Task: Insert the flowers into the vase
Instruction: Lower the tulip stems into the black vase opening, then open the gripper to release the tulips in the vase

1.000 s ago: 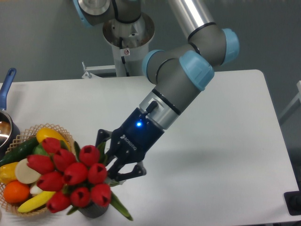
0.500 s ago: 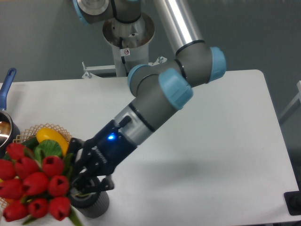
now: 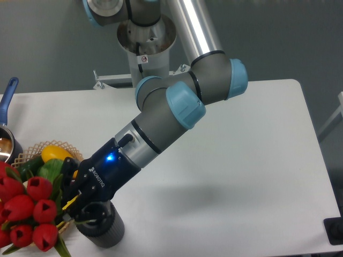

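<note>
The flowers, a bunch of red tulip heads with green leaves, are at the lower left edge, partly cut off by the frame. They are over the wicker basket, left of the vase. My gripper is shut on their stems, tilted low and pointing left. The vase, a dark grey ribbed cylinder, stands on the table near the front edge, just below and to the right of my fingers. The gripper body hides most of its mouth.
A wicker basket with a yellow fruit and green vegetables stands at the left, behind the flowers. A blue-handled pot sits at the far left edge. The arm's base mount is at the table's back.
My gripper has swung left with the flowers. The bunch has gone from over the vase to left of it, above the basket, leaving the vase uncovered.
</note>
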You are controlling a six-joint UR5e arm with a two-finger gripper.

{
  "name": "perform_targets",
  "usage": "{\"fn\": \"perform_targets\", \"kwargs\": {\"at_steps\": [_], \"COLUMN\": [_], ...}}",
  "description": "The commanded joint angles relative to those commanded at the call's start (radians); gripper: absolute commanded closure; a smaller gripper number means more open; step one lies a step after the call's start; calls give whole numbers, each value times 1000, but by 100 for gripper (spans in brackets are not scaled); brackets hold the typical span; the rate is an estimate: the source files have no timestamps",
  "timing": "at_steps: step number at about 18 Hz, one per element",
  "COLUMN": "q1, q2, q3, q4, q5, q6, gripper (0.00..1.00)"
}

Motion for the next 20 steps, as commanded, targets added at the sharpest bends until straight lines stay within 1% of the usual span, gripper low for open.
{"fn": "perform_targets", "kwargs": {"at_steps": [3,9,11,17,20], "q1": [0,-2,-5,5,15], "q2": [5,-23,-25,-17,-32], "q3": [-22,-28,-41,-114,-112], "q4": [2,3,3,6,6], "q5": [0,0,0,-5,-5], "q6": [2,2,3,9,35], "gripper": [97,96,96,96,95]}}
